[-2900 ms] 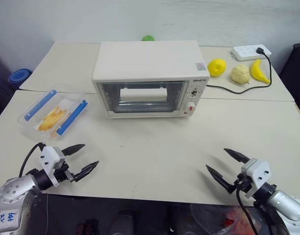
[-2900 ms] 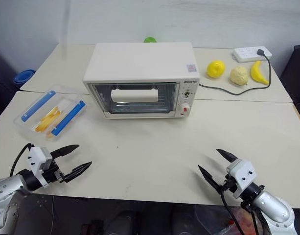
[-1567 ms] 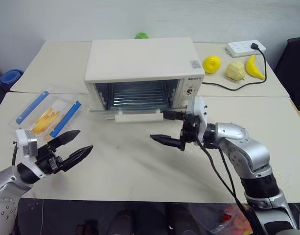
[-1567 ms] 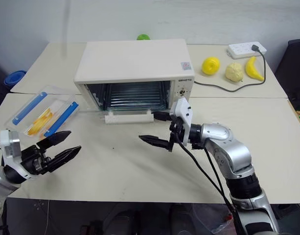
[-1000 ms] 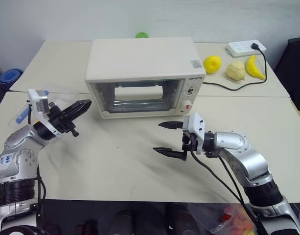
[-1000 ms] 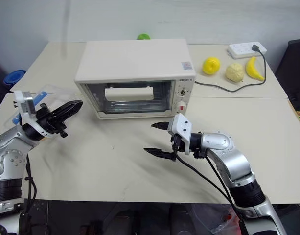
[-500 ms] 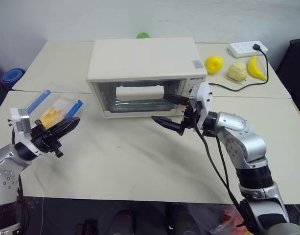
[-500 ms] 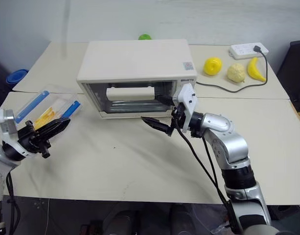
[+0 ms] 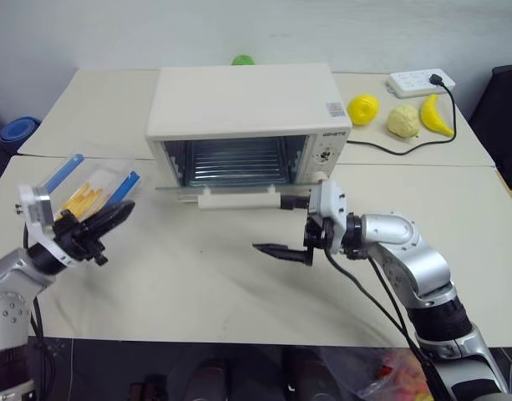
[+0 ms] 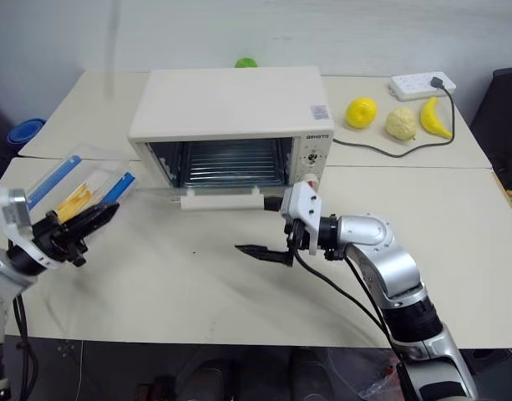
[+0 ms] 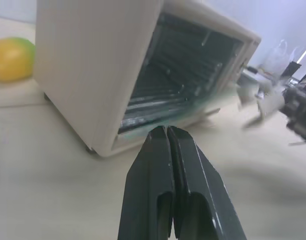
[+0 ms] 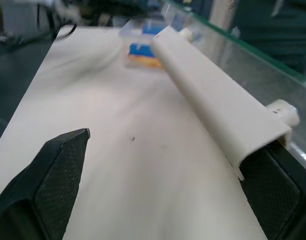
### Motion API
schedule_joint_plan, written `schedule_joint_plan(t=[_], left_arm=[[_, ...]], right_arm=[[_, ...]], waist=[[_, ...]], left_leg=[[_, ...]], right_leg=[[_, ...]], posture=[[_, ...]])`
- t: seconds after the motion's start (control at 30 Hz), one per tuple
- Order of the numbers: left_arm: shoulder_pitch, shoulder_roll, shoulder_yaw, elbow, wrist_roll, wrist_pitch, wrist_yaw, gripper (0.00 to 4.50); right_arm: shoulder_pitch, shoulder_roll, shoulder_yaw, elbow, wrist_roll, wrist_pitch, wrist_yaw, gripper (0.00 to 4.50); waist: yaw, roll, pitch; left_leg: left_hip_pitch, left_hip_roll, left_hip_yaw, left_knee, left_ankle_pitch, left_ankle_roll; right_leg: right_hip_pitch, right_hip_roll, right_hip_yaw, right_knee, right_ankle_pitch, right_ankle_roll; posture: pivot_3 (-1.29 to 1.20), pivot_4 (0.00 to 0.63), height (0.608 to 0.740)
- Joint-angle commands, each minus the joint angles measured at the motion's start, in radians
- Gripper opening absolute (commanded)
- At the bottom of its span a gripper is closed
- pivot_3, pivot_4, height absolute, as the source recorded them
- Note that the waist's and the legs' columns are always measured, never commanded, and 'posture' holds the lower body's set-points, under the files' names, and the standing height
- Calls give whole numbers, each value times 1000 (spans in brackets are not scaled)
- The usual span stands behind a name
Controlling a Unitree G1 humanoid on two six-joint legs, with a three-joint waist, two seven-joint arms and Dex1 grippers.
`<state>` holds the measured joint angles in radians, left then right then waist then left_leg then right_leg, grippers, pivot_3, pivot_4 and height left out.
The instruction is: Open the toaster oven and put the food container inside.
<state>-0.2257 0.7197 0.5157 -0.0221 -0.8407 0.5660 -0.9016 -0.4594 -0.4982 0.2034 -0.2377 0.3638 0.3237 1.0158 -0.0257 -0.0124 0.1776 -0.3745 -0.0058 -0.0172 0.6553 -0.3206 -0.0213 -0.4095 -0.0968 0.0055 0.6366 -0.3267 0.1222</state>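
Note:
The cream-white toaster oven (image 9: 247, 104) stands at the middle back of the table. Its glass door (image 9: 230, 190) is folded down and the wire rack shows inside. My right gripper (image 9: 268, 224) is open; its upper finger lies against the right end of the white bar handle (image 12: 217, 100), and its lower finger hovers over the table. The food container (image 9: 87, 188), clear with blue clips and yellow strips, sits left of the oven. Just in front of it my left gripper (image 9: 124, 209) is shut on nothing, its fingers (image 11: 167, 150) pointing toward the oven.
At the back right lie a yellow fruit (image 9: 363, 109), a pale lumpy fruit (image 9: 402, 122), a banana (image 9: 433, 114) and a white power strip (image 9: 417, 81) with a black cable. A green object (image 9: 242, 60) sits behind the oven. A blue bowl (image 9: 13, 132) is at the far left.
The oven door was shut half a second ago and now hangs open. My right gripper has come down and toward me with the handle. The left gripper has drifted only slightly.

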Motion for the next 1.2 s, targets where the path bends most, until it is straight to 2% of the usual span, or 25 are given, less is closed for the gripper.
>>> schedule_joint_plan(t=[0.03,0.23,0.4,0.5,0.67,0.8,0.93,1.03,1.2], left_arm=[[-81,-8,-75,22,40,-27,-10,35],[-209,-68,-204,121,129,-92,-41,35],[-217,-96,-287,160,196,-153,-113,35],[-186,-93,-316,173,232,-195,-154,35],[-118,-76,-333,176,267,-243,-219,35],[-74,-77,-336,203,310,-300,-224,35],[-27,-139,-314,210,320,-369,-180,35],[19,-169,-319,211,381,-480,-144,35],[116,-230,-245,139,364,-571,-44,35]], right_arm=[[-14,6,-5,-21,-5,-34,0,4500],[-19,10,2,6,-28,-69,2,4500],[68,-27,-22,-6,-40,-69,-13,4500],[221,-64,-94,-56,-25,-128,-23,4500],[491,-73,-287,-171,45,-205,-68,4500],[617,-86,-392,-216,81,-228,-79,4500],[589,-79,-403,-195,61,-266,-107,4500],[502,-57,-365,-184,75,-269,-120,4500],[407,3,-289,-149,91,-328,-80,4500]], waist=[[0,0,0],[-2,0,0],[-1,0,0],[4,0,0],[10,0,0],[8,-1,0],[4,0,0],[2,0,0],[1,0,-1]], left_leg=[[0,-1,0,1,0,0],[0,0,0,0,0,0],[0,-1,1,1,0,0],[-1,-1,1,1,-1,0],[-1,-1,1,2,-1,1],[3,0,1,2,-1,1],[6,0,1,2,-1,2],[6,0,1,2,-1,2],[6,1,0,2,-1,1]], right_leg=[[0,0,0,1,0,0],[-1,2,0,4,0,0],[0,2,0,4,0,0],[0,2,0,4,0,0],[1,2,0,1,0,0],[3,2,0,1,0,0],[7,1,1,1,0,0],[7,0,1,0,0,0],[7,0,0,0,0,0]], posture=[[0,150,740],[0,150,740],[0,150,740],[0,150,740],[0,150,740],[0,150,740],[0,150,740],[0,150,740],[0,150,740]])
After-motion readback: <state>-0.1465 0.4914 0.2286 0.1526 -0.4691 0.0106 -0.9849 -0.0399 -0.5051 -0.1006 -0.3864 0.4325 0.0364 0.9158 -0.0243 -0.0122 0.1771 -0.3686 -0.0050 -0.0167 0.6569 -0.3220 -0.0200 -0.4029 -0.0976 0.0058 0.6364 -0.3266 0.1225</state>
